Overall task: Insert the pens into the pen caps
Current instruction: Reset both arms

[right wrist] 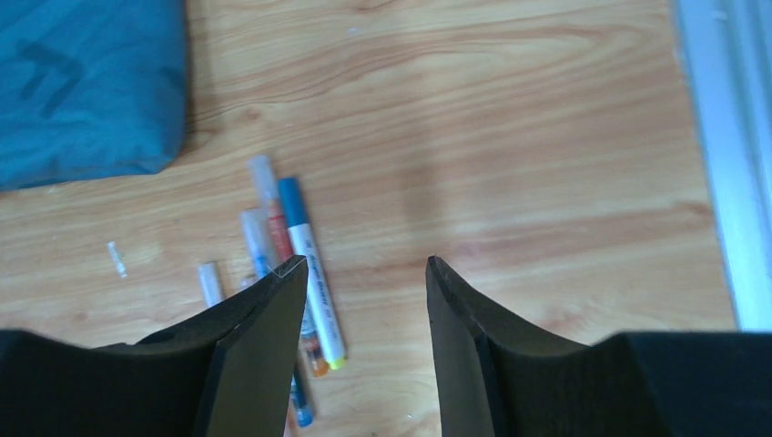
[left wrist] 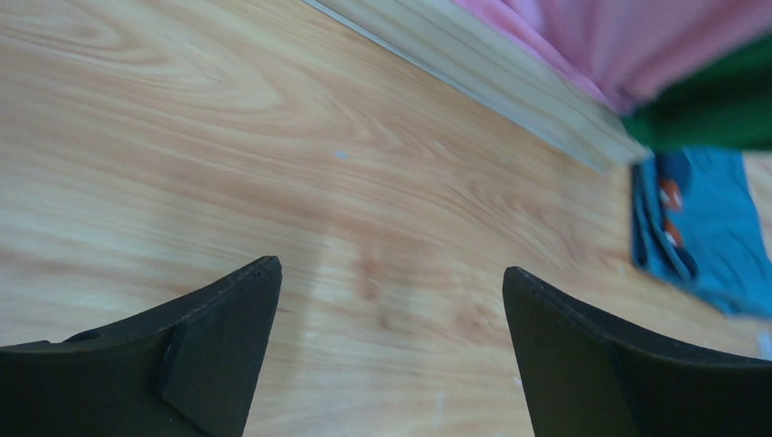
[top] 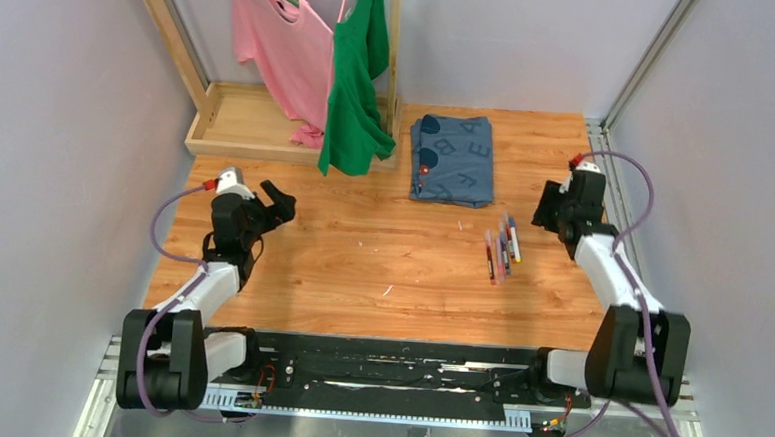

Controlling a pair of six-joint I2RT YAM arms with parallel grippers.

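Pale wood-grain desk [top: 361, 267], grey walls on both sides.

Task items: bundle of thin stick pens [top: 502, 250] [right wrist: 320, 300], barrels white, reddish and dark. Lies rt of desk centre, closer to rt edge than left, running roughly near-to-far, pens touching or overlapping. Sits just nearer than a folded blue cloth w/ printed letters [top: 452, 160], which is twd far edge, centre-rt.

Pen caps [right wrist: 292, 198], from rt wrist view: blue tube cap on far end of the white pen, clear cap [right wrist: 262, 173] on far end of its neighbour. Pushed fully home or not, cannot tell. Short clear stub [right wrist: 210, 284] just left of bundle, partly behind a finger; cap or pen end, cannot tell. Tiny white sliver [right wrist: 116, 258] further left, apart.

Right gripper [top: 546, 217] [right wrist: 364, 273]: above desk btwn bundle and rt edge. Black fingers [right wrist: 510, 346] spread, bare wood in the gap, nothing pinched. One finger overlaps the bundle's near ends in its own view; contact cannot be told.

Left gripper [top: 282, 205] [left wrist: 391, 273]: over left part of desk, well apart from pens. Fingers [left wrist: 209, 355] spread wide, only bare wood btwn them, holding nothing.

Far-left corner: light wooden rack [top: 238, 131] w/ pink shirt [top: 278, 43] and green shirt [top: 355, 87] hanging.
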